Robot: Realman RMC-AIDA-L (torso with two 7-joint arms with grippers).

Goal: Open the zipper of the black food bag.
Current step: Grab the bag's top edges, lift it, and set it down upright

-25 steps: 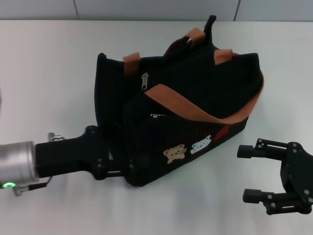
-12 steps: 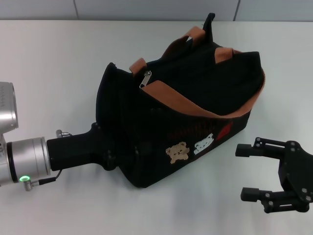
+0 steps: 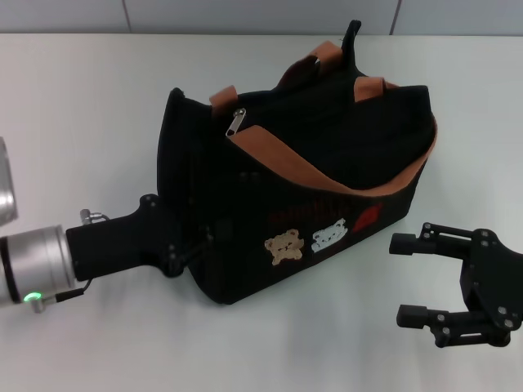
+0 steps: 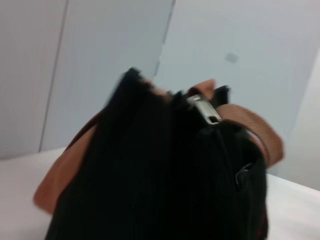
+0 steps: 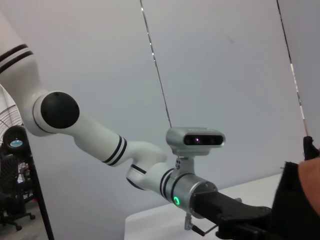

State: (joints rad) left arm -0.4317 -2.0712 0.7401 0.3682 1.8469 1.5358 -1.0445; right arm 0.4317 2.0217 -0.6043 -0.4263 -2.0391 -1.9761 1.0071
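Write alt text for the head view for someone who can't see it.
A black food bag with tan handles stands on a white table. The left gripper presses against its near-left end; the right gripper hangs open beside its other end.

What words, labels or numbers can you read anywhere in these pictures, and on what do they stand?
None can be read.
The black bag carries two bear patches and a red patch, pictures only; faint red stitching above them is too small to read.

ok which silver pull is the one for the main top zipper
Find the boxy black fabric tote bag with tan handles, mid-table. Follow its top edge to the end nearest the left tool: the small silver metal pull hangs there beside a tan handle tab, well above the bear patches.
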